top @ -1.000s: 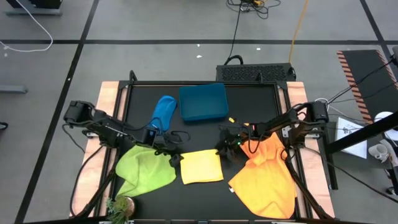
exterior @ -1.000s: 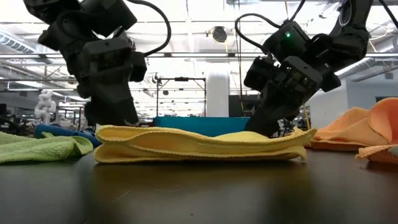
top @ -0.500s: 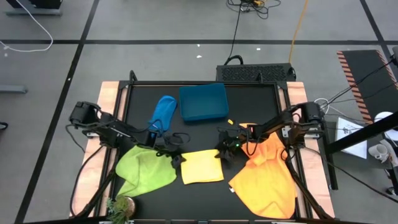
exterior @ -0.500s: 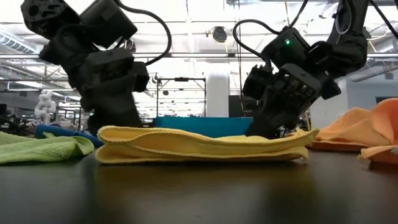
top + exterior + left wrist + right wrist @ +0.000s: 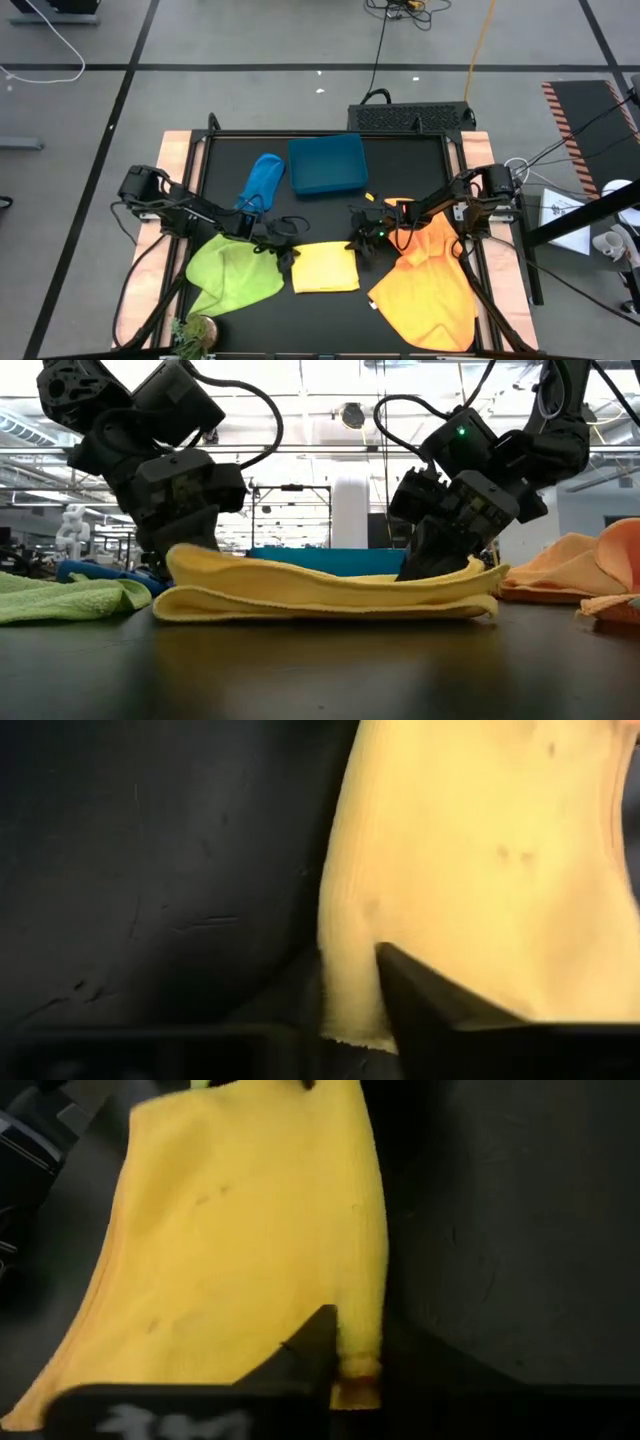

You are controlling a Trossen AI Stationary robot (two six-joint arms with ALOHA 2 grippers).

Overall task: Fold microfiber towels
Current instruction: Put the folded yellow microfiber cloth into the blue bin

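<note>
Jaws of left gripper (image 5: 190, 550) and right gripper (image 5: 440, 565) pinch yellow towel (image 5: 324, 267) corners.

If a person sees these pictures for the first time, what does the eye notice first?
First, the yellow towel at the table's near middle, folded, with the left gripper and the right gripper each pinching a far corner. Next, the big orange towel heaped on the right and the lime green towel on the left.

We reach both arms inward low over the table; our left gripper (image 5: 288, 254) pinches the towel's (image 5: 324, 268) far-left corner; our right gripper (image 5: 357, 243) pinches its opposite far corner; both wrists angle downward.
</note>
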